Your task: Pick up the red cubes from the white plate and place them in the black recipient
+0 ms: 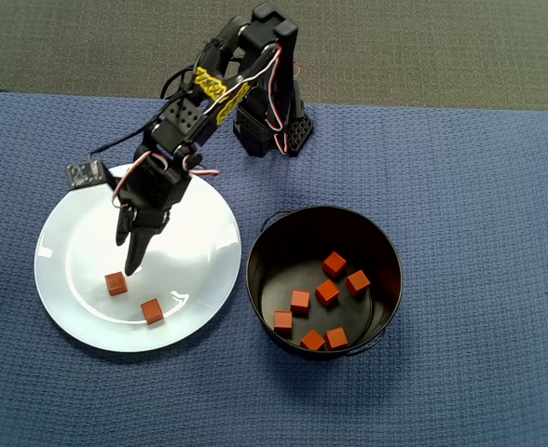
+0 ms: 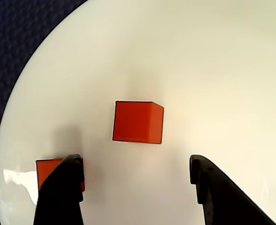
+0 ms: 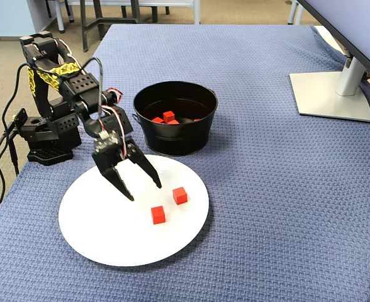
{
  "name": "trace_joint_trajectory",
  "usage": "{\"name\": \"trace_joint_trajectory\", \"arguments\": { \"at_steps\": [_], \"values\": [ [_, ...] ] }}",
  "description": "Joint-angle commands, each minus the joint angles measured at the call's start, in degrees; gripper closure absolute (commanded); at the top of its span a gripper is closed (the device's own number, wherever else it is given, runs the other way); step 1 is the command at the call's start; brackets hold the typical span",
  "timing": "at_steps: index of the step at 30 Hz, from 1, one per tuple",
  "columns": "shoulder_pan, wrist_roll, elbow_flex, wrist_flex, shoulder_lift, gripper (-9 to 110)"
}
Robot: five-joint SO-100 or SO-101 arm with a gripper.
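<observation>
- Overhead view, left: the plate (image 1: 78, 242) lies on the blue cloth (image 1: 479, 186), near its left edge.
- Two cubes sit on the plate's front part, one (image 1: 116, 283) just below the gripper tips, the other (image 1: 152, 310) nearer the front rim.
- The gripper (image 3: 143, 189) hangs over the plate, jaws spread wide, holding nothing.
- Right of the plate, just beside it, the pot (image 1: 260, 279) holds seven cubes (image 1: 327, 292).
</observation>
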Motion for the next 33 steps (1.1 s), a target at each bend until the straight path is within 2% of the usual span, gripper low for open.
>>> {"name": "trace_joint_trajectory", "arguments": {
  "at_steps": [1,33],
  "values": [
    [0.09,-0.79,-6.33,-1.14,-3.52,80],
    [-0.97,2.99,-15.82,-6.06,-18.72,85]
  ]
}}
